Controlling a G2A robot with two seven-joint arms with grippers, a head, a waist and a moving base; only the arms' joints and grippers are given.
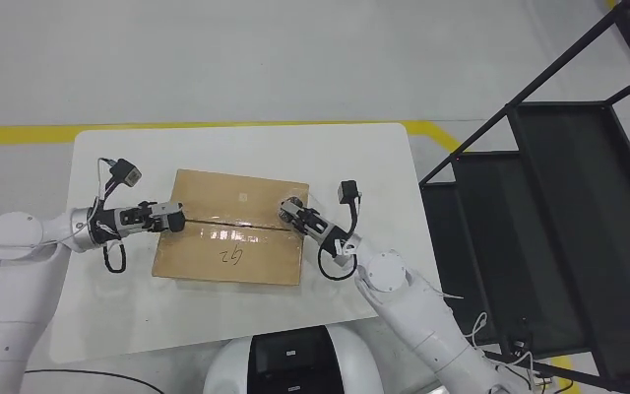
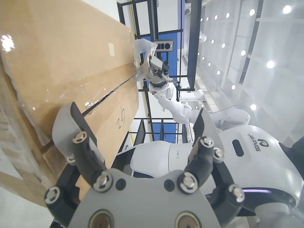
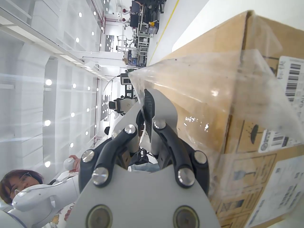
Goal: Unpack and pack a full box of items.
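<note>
The cardboard box [image 1: 231, 229] sat shut in the middle of the white table [image 1: 364, 158], with a pen scrawl on top and a taped seam running from 9 to 3 o'clock. At the box's 9 o'clock edge was the left gripper [image 1: 177, 217], fingers spread wide with nothing between them, one tip right by the seam. Over at 3 o'clock the right gripper [image 1: 286, 209] had its fingers pinched tight on a strip of clear tape [image 3: 201, 81], which stood up loose off the box end. Black metal steps [image 1: 551, 197] stood beyond the table's 3 o'clock side.
</note>
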